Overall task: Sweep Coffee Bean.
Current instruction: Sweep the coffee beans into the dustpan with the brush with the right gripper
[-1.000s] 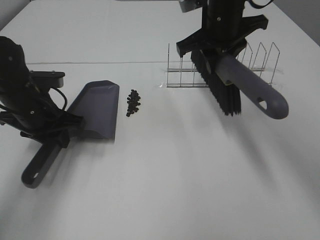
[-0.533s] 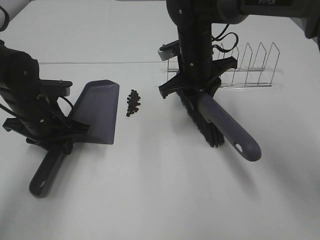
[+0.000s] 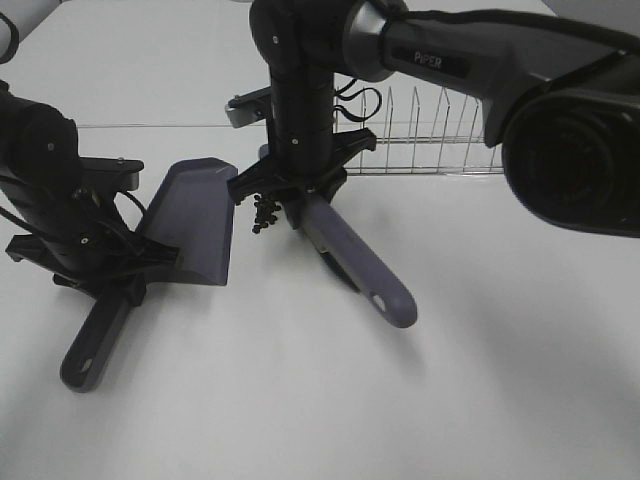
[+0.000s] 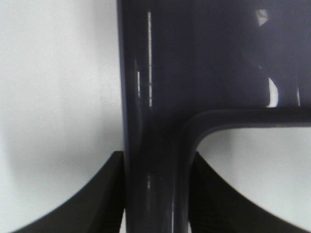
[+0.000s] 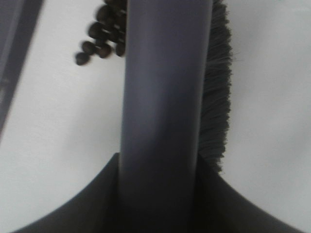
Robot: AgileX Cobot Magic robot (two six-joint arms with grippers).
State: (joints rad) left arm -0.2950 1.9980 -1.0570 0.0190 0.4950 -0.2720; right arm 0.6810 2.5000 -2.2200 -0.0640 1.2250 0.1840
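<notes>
Several tiny dark coffee beans [image 3: 263, 213] lie in a small heap on the white table, just right of the grey dustpan [image 3: 195, 225]. They also show in the right wrist view [image 5: 99, 39]. My left gripper [image 3: 112, 268] is shut on the dustpan's handle [image 4: 155, 170]. My right gripper [image 3: 300, 185] has reached across and is shut on a grey brush [image 3: 355, 265], whose black bristles [image 5: 216, 97] stand on the table just right of the beans. Part of the heap is hidden behind the brush and arm.
A wire rack [image 3: 440, 135] stands behind the right arm at the back of the table. The brush handle's free end [image 3: 395, 305] points toward the front. The dustpan's open lip [image 3: 232, 235] faces the beans.
My right arm has swung left from the wire rack with the brush and lowered it beside the beans. The left arm and dustpan have barely moved.
</notes>
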